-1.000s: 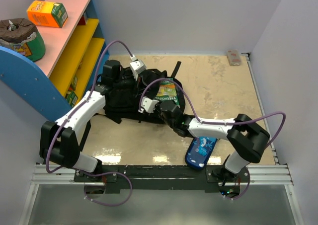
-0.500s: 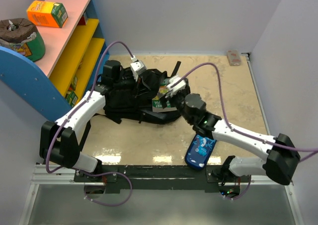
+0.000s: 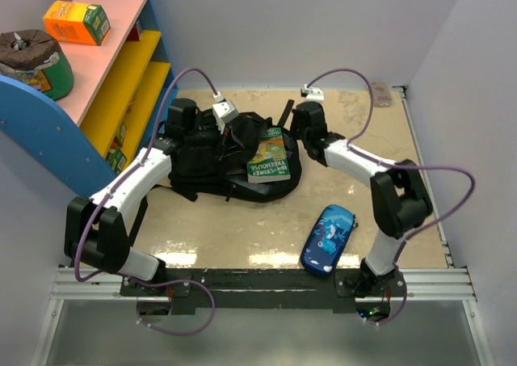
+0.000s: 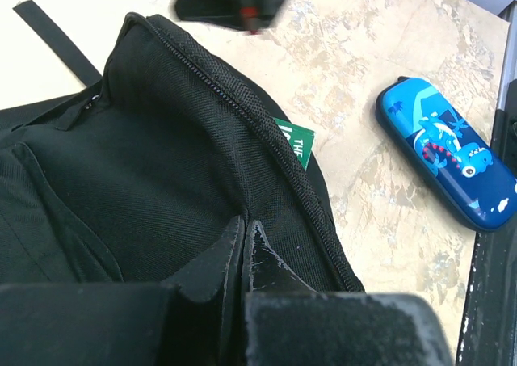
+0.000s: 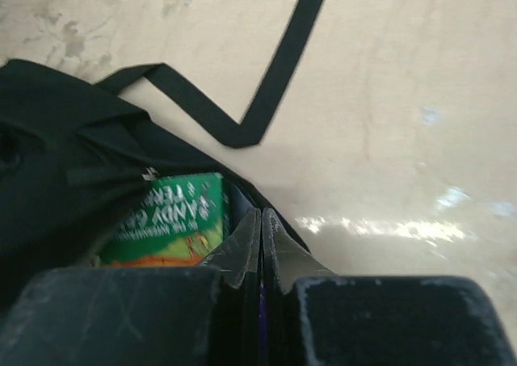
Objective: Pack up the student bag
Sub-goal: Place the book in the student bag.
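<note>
The student bag (image 3: pixel 206 168), lying beneath it, is pinched by the clenched left gripper (image 4: pixel 245 220) while the right gripper (image 5: pixel 261 212) is closed at the rim, so the half-inserted book (image 3: pixel 269 157) beside its tips could be dragged out if the fabric is tugged.

We are looking at a brightly, evenly lit overhead view; white glare patches are shining off the glossy table (image 3: pixel 242 229) at 6 o'clock, and shadows are falling soft. The student bag (image 3: pixel 202 160) is soaking up light and reading as near-flat black. In the left wrist view the left gripper (image 4: pixel 243 220) is blurring at 6 o'clock, and a dark shape at 12 o'clock is smearing. In the right wrist view a glare streak is glowing at 4 o'clock, while the right gripper (image 5: pixel 260 212) is sitting out of focus at 6 o'clock.
</note>
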Controlling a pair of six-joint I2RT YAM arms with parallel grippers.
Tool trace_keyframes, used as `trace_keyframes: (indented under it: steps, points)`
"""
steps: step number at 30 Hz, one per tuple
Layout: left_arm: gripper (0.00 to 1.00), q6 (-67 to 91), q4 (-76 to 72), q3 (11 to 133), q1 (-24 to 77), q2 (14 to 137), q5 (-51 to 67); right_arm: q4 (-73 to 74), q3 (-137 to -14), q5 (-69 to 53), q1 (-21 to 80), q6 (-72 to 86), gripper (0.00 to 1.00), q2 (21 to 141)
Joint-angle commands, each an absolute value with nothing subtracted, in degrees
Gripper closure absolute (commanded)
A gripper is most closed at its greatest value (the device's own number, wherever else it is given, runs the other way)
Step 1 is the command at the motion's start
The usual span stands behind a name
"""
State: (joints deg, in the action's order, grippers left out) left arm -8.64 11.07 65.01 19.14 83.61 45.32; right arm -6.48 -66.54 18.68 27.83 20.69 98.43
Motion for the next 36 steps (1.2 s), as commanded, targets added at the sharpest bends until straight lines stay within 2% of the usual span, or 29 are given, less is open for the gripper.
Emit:
trace_keyframes:
  steps: [1,7,16,19,25,29,35,36]
  points:
    - [1.0,-9.7,9.8,67.5,19.1,81.4,49.8,-3.7,-75.9,12.7,27.3,28.2,1.0,105.2]
    - [1.0,-11.6,10.8,67.4,19.1,81.3,49.5,2.5,-82.7,11.3,27.0,31.3,1.0,112.9]
    - [1.0,-11.8,10.4,67.1,19.1,81.6,49.7,2.1,-79.4,12.7,26.8,34.6,1.0,112.4]
    - [1.0,-11.8,10.5,67.1,19.2,81.4,49.7,3.3,-80.7,10.0,26.8,35.3,1.0,113.7]
    - [1.0,-11.6,10.1,67.1,19.1,81.3,49.8,-3.5,-81.8,2.4,29.2,35.5,1.0,115.2]
    - [1.0,-11.2,10.0,67.3,19.1,81.5,49.8,-0.2,-87.6,4.7,32.1,35.7,1.0,117.3]
    - [1.0,-11.1,10.0,67.3,19.1,81.1,50.0,-3.0,-85.6,1.5,31.5,36.7,1.0,115.2]
    - [1.0,-11.2,10.4,67.3,19.1,81.1,49.8,-3.1,-84.6,2.1,30.3,36.8,0.93,114.0]
